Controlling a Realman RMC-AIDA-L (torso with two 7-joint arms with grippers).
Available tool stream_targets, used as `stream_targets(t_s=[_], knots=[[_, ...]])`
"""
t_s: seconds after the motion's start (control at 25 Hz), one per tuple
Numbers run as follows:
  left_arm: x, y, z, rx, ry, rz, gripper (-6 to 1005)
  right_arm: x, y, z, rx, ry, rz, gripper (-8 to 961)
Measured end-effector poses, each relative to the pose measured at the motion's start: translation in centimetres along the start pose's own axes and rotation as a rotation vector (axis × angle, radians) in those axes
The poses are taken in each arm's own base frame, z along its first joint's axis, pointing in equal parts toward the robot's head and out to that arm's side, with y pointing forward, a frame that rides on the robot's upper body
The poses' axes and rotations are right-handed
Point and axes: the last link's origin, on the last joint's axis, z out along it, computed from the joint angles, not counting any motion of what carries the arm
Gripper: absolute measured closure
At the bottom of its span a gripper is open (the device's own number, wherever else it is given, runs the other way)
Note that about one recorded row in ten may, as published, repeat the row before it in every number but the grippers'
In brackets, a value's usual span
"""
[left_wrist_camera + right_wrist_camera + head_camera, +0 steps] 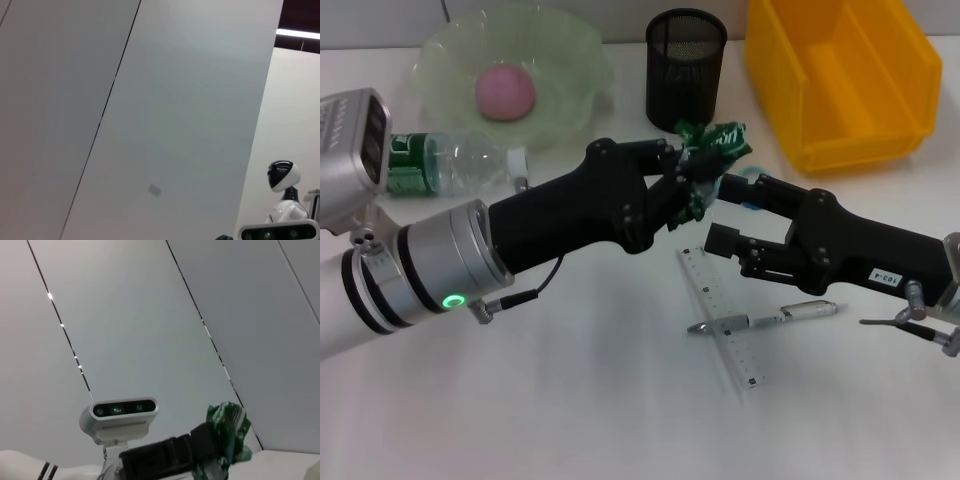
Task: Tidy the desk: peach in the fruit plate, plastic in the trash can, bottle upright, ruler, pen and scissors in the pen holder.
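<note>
At frame centre, above the table (570,400), the crumpled green plastic (712,145) is clamped in the left end effector (692,175). The right end effector (740,195) lies alongside it; its fingers are spread wide open.

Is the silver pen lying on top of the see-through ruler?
Touching. In the head view the slim silver-grey pen lies straight across the flat transparent plastic ruler, overlapping it.

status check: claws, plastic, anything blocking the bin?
Left claw shut on green plastic wrapper, raised mid-desk. Right claw beside it. Peach in fruit plate. Trash can unobstructed.
</note>
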Motion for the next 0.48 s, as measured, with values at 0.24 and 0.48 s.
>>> stream_targets(t_s=[0.24, 0.48], knots=[[-0.22, 0.07, -0.16, -0.006, -0.015, 0.003, 926, 0.41, -0.05, 0.18, 0.013, 0.004, 0.021, 147], [-0.41, 0.19, -0.11, -0.021, -0.035, 0.007, 926, 0.52, -0.06, 0.28, 0.016, 0.004, 0.031, 149]])
